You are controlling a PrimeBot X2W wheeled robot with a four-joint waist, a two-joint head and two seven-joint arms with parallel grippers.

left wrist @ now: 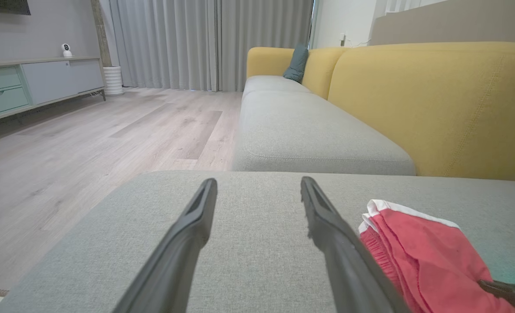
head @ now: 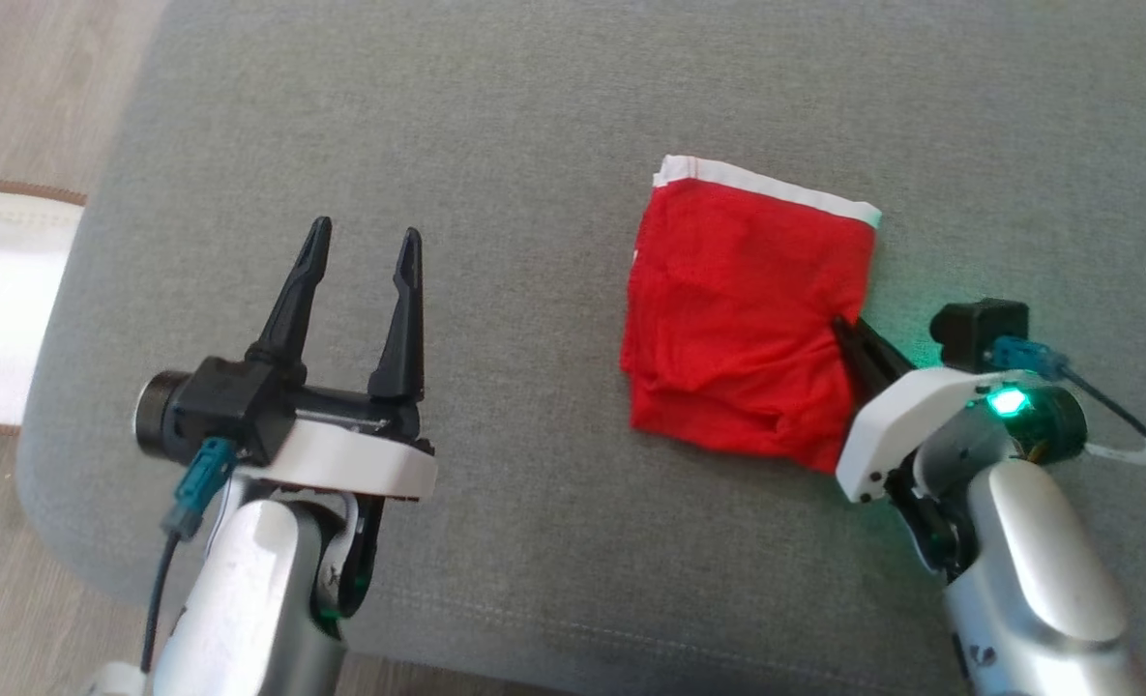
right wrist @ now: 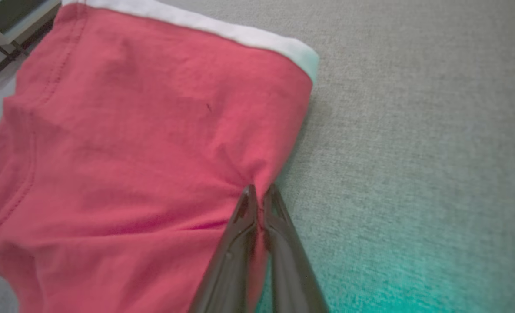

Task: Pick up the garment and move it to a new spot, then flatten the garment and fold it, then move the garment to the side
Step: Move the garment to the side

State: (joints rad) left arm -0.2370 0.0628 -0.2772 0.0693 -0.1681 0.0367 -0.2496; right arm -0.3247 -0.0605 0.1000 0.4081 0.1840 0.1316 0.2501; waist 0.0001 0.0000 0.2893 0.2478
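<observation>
the garment (head: 747, 309) is red, with a white band (head: 766, 184) along its far edge. it lies folded up on a big grey cushion (head: 534, 145), over on the robot's right side. the cloth has some wrinkles near its low right edge.

the right pincer (head: 841, 329) is at that low right edge. in the right wrist view its two dark fingers are pressed together (right wrist: 260, 191), with a bit of the red cloth (right wrist: 144, 143) pinched between the tips. the cloth bunches up a little just there. a green light (head: 1008, 401) glows on the right arm and makes the grey cushion near it look green.

the left pincer (head: 366, 234) is well apart from the garment, over a bare part of the cushion. its fingers are spread wide and there is nothing between them. in the left wrist view the two fingers (left wrist: 258, 182) point across the cushion, and the garment (left wrist: 426, 256) lies off to their right.

past the cushion there is a yellow sofa back (left wrist: 435, 100), a wood floor (left wrist: 88, 143) and long grey curtains (left wrist: 196, 43).
</observation>
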